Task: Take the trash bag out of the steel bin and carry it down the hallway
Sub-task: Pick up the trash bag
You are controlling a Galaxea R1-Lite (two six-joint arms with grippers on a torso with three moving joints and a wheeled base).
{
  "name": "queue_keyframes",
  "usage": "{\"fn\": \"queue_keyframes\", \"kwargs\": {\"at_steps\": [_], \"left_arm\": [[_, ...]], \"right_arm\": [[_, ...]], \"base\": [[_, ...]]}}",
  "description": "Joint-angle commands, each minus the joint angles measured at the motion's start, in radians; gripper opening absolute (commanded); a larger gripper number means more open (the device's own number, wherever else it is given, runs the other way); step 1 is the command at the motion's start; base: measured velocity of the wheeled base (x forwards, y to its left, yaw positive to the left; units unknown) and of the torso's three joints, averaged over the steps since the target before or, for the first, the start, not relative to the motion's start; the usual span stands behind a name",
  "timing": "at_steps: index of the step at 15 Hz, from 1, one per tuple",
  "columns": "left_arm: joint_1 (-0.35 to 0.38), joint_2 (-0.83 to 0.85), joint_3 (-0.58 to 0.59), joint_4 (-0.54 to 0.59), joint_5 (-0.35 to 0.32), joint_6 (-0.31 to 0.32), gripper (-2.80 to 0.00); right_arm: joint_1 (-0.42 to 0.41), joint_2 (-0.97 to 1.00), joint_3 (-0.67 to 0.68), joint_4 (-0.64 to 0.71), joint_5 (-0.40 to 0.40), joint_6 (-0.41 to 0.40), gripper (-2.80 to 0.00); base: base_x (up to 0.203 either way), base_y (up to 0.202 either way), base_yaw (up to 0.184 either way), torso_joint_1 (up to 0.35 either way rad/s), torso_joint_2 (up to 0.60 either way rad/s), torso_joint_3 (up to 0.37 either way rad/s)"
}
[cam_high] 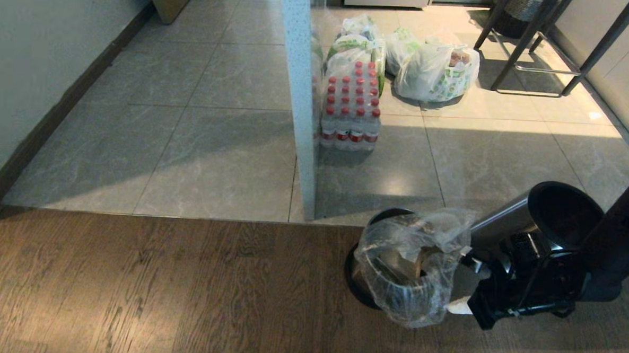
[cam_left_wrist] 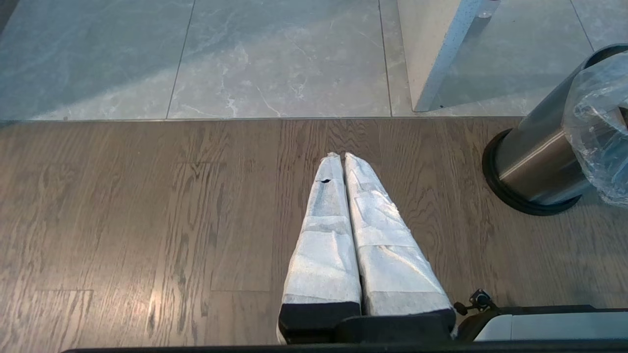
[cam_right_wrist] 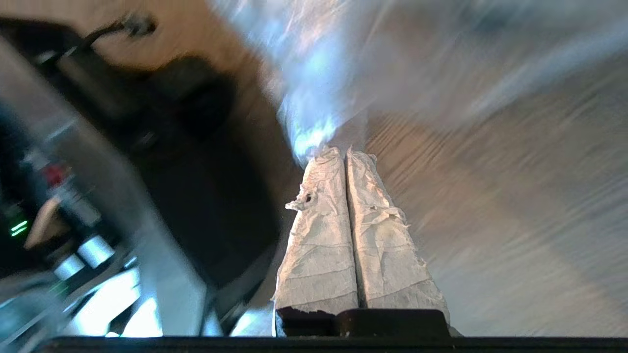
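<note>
Clear trash bag point(cam_high: 414, 266) bunched over steel bin point(cam_high: 375, 253), near right on wood floor; hallway point(cam_high: 190, 112) tiles beyond.

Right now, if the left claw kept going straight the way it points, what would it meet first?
Most likely bare wood plank floor, then the grey floor tiles. The shut left claw points past the steel bin, which sits off to one side; depth is unclear.

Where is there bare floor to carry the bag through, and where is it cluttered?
Bare tiles lie between the white wall and the pillar. Right of the pillar, the bottle pack, grocery bags and chair legs crowd the floor. Wood planks left of the steel bin are bare.
</note>
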Motion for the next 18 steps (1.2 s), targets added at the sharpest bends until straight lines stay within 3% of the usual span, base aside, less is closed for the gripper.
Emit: {"fn": "queue_keyframes", "kwargs": {"at_steps": [1, 4, 7, 9, 11, 18], "left_arm": [[0.000, 0.000, 0.002, 0.000, 0.000, 0.000, -2.80], [0.000, 0.000, 0.000, 0.000, 0.000, 0.000, -2.80], [0.000, 0.000, 0.002, 0.000, 0.000, 0.000, -2.80], [0.000, -0.001, 0.002, 0.000, 0.000, 0.000, -2.80], [0.000, 0.000, 0.000, 0.000, 0.000, 0.000, -2.80], [0.000, 0.000, 0.002, 0.000, 0.000, 0.000, -2.80]], "right_arm": [[0.001, 0.043, -0.020, -0.013, 0.003, -0.003, -2.80], [0.001, 0.064, -0.025, -0.013, 0.006, 0.048, -2.80], [0.013, 0.055, -0.033, -0.001, 0.015, 0.179, -2.80], [0.013, 0.036, -0.037, 0.007, 0.020, 0.212, -2.80], [0.013, 0.028, -0.041, 0.005, 0.060, 0.254, -2.80], [0.030, 0.007, -0.134, -0.006, 0.097, 0.540, -2.80]], "base": [[0.000, 0.000, 0.000, 0.000, 0.00, 0.000], [0.000, 0.000, 0.000, 0.000, 0.00, 0.000], [0.000, 0.000, 0.000, 0.000, 0.00, 0.000], [0.000, 0.000, 0.000, 0.000, 0.00, 0.000], [0.000, 0.000, 0.000, 0.000, 0.00, 0.000], [0.000, 0.000, 0.000, 0.000, 0.00, 0.000]]}}
